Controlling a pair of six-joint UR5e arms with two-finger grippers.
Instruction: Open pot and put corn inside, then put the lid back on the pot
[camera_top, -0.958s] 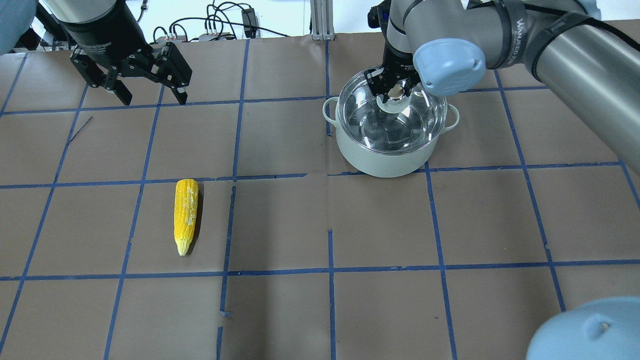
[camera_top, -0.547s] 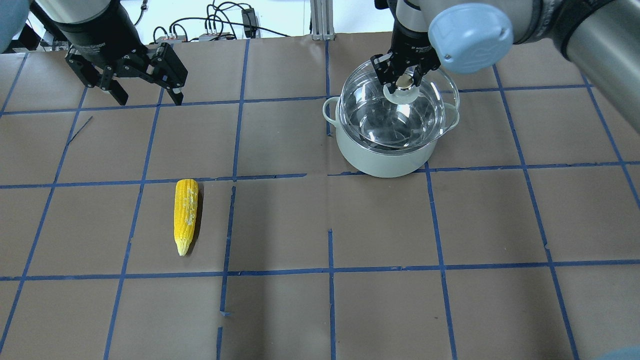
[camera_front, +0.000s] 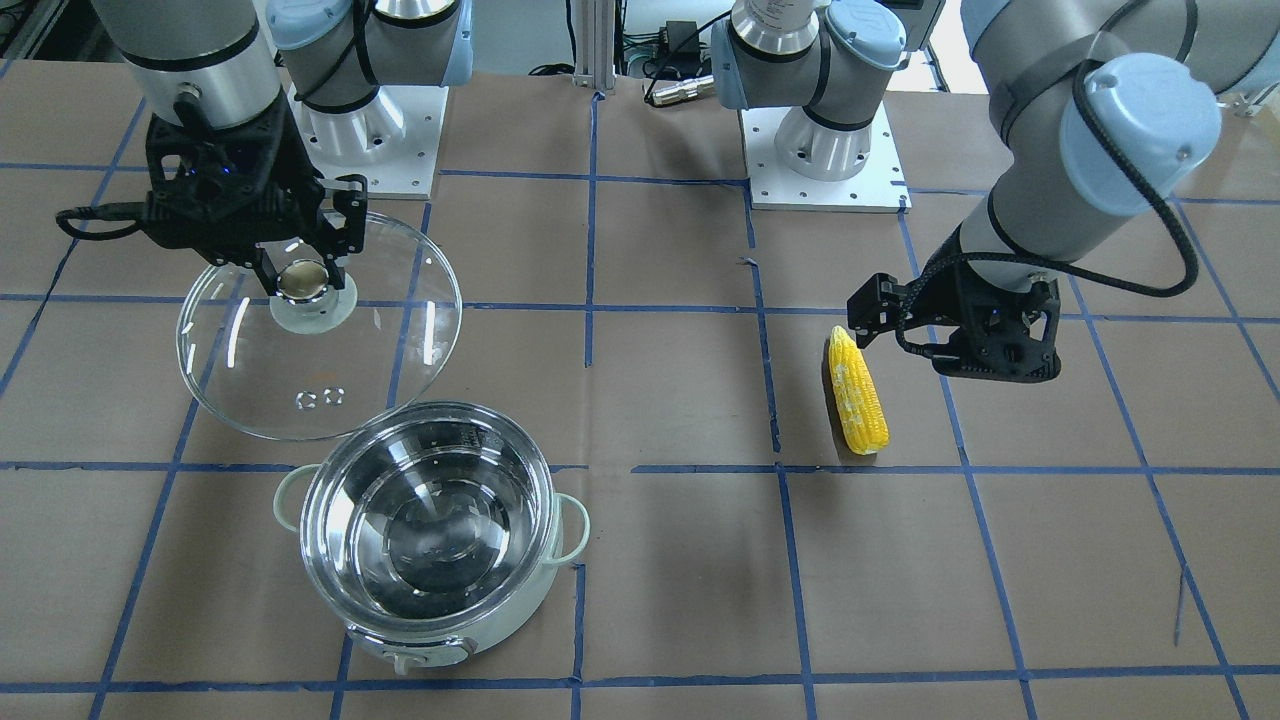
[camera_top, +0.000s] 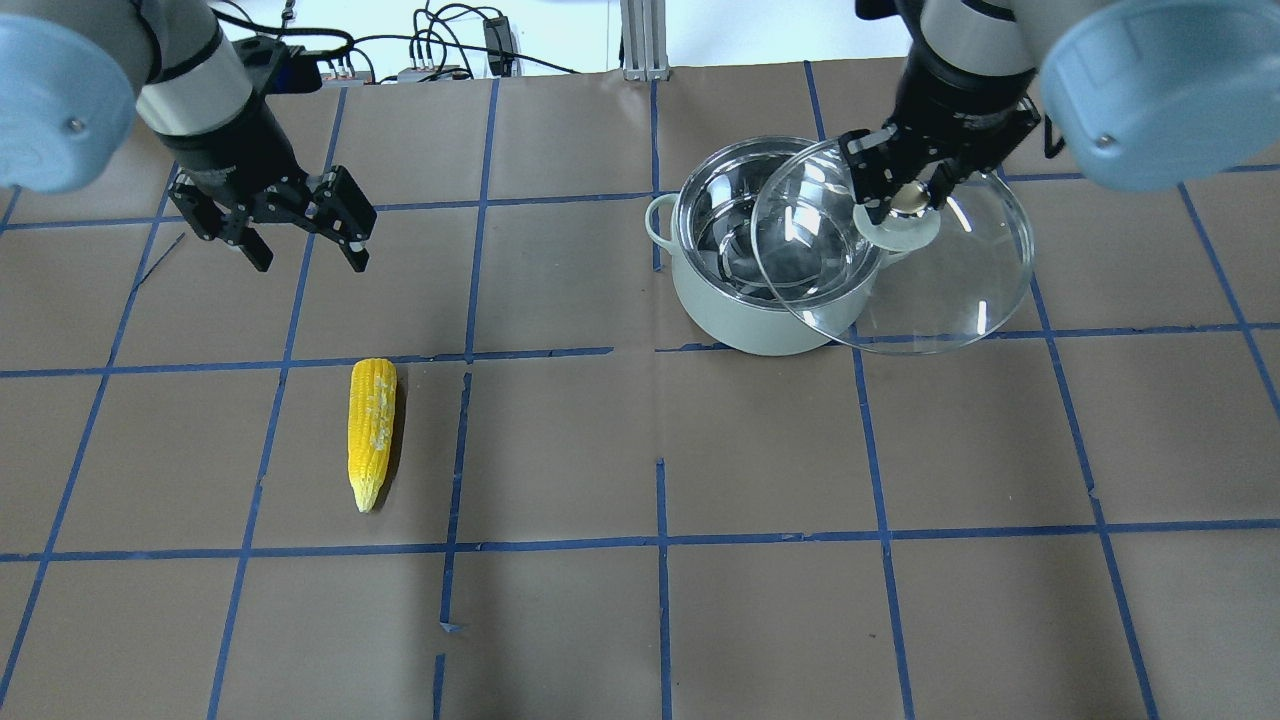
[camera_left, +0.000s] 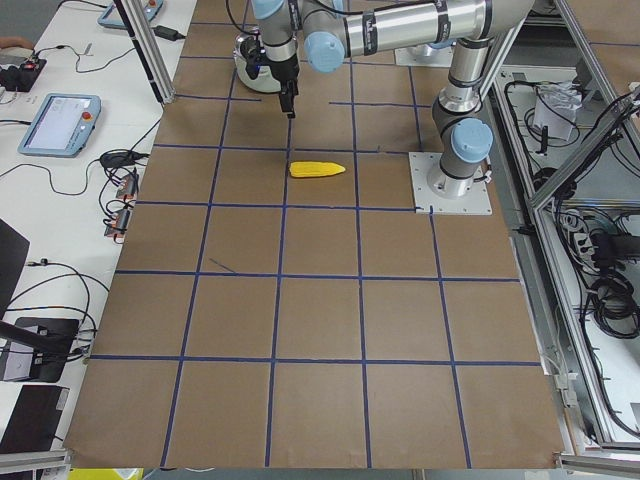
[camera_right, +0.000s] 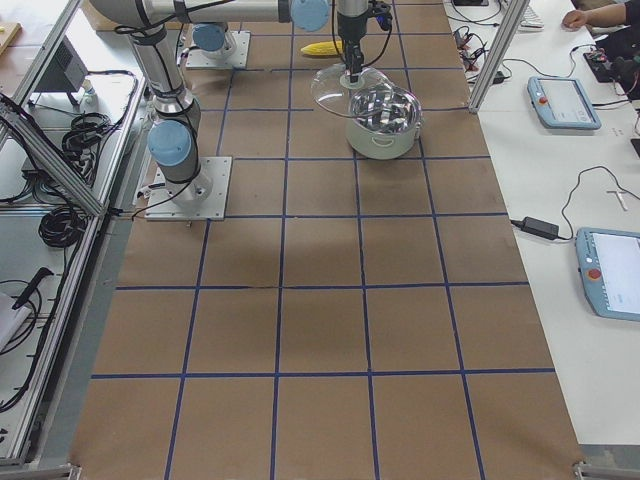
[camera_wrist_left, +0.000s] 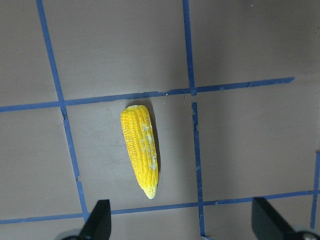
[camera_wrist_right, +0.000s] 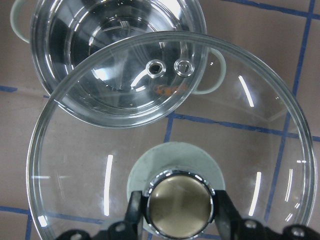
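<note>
The pale mint pot (camera_top: 740, 315) stands uncovered at the back right, its steel interior showing (camera_front: 520, 600) (camera_wrist_right: 75, 30). My right gripper (camera_top: 908, 200) (camera_front: 305, 280) (camera_wrist_right: 177, 206) is shut on the beige-topped knob of the clear glass lid (camera_top: 930, 280) (camera_front: 300, 380) (camera_wrist_right: 100, 165). It holds the lid in the air, tilted, to the right of the pot and overlapping its rim in the overhead view. The yellow corn (camera_top: 371, 430) (camera_front: 857, 392) (camera_wrist_left: 141, 149) lies on the table at the left. My left gripper (camera_top: 310, 255) (camera_wrist_left: 182, 222) is open and empty, above the table beyond the corn.
Brown paper with a blue tape grid covers the table (camera_top: 660, 600). The two arm bases (camera_front: 360, 130) (camera_front: 830, 140) stand at the robot's side. Cables (camera_top: 430, 50) lie past the far edge. Side benches with tablets (camera_right: 565, 100) run along the table.
My right gripper has lifted the lid off the pot and carried it to the right. My left gripper has moved a little nearer to the corn and stays open.
</note>
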